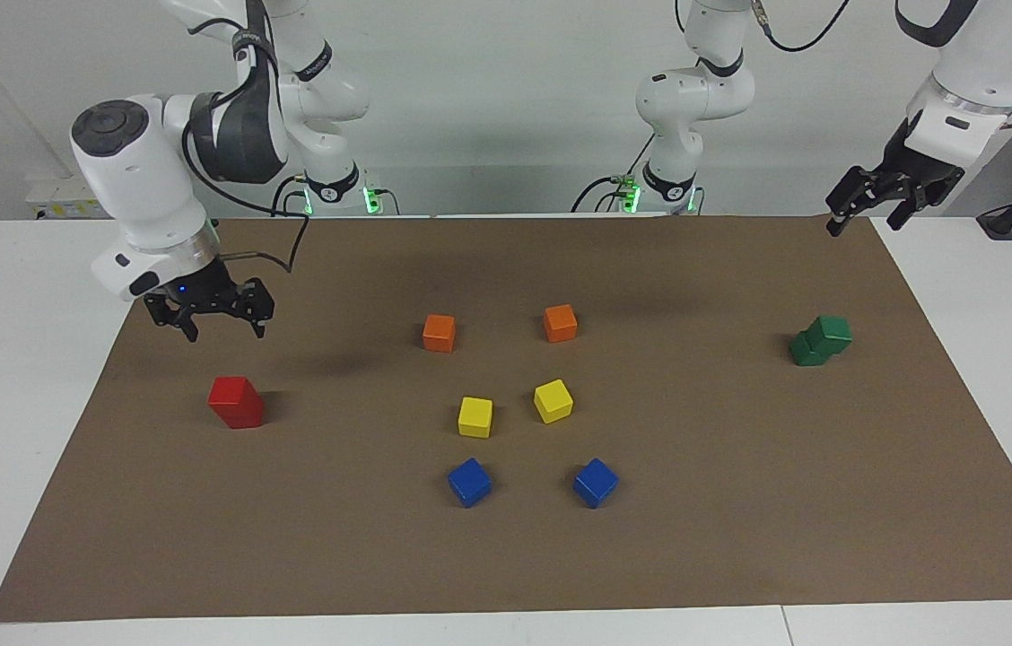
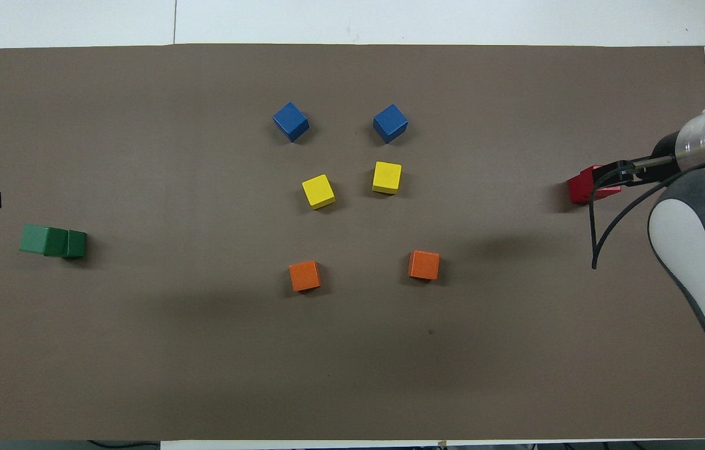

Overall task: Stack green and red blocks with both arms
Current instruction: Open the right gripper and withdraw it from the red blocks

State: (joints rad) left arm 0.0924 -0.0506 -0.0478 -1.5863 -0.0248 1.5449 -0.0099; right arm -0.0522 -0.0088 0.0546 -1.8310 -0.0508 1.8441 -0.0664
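Brown-matted counter (image 1: 739, 538): red stack (image 1: 236, 401) and skewed green stack (image 1: 820, 341) are judged built; right gripper (image 1: 212, 316) and left gripper (image 1: 885, 199) are raised, released, empty.

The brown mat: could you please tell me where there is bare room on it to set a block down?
The brown mat is bare between the red stack and the six middle cubes, between those and the green stack, and along the edge past the blue cubes. The middle cluster, orange through yellow, is crowded.
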